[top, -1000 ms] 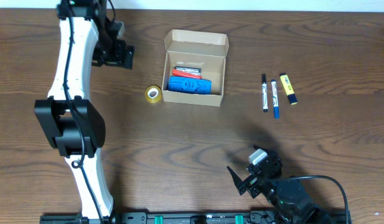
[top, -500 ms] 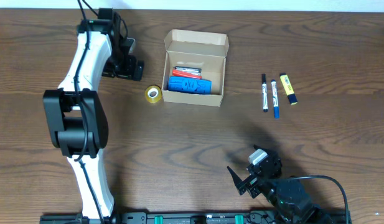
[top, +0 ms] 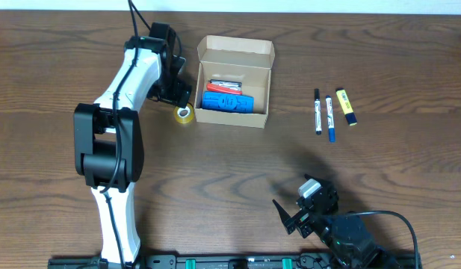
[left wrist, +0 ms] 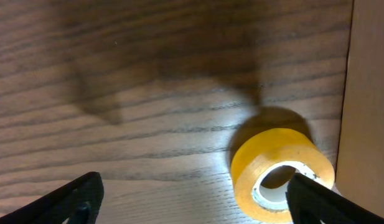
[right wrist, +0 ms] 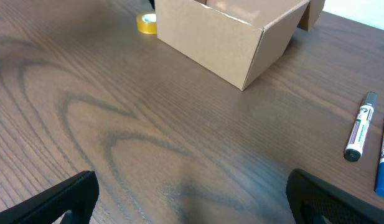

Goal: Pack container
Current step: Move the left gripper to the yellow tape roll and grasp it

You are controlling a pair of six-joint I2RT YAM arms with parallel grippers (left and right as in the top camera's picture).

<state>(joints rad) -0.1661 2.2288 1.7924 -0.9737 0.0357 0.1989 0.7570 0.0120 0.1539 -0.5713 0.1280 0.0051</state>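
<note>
The tan cardboard box [top: 268,84] stands open at the back centre, flap lid up, with a blue item [top: 227,101] and a red item [top: 224,84] inside. A yellow tape roll [top: 184,113] lies just left of it. My left gripper [top: 178,96] is open and empty, hovering right above the roll. In the left wrist view the roll [left wrist: 272,155] sits by the right finger of my left gripper [left wrist: 192,199], with the box wall [left wrist: 369,93] at the right edge. My right gripper [top: 290,217] is open and empty at the front, far from the box [right wrist: 223,37].
A black marker [top: 317,110], a blue marker [top: 329,118] and a yellow highlighter [top: 347,107] lie side by side right of the box. The markers also show in the right wrist view [right wrist: 360,126]. The left arm stretches from the front edge up the left side.
My left arm has swung right from the far-left back of the table to just above the tape roll beside the box. The right arm has not moved.
</note>
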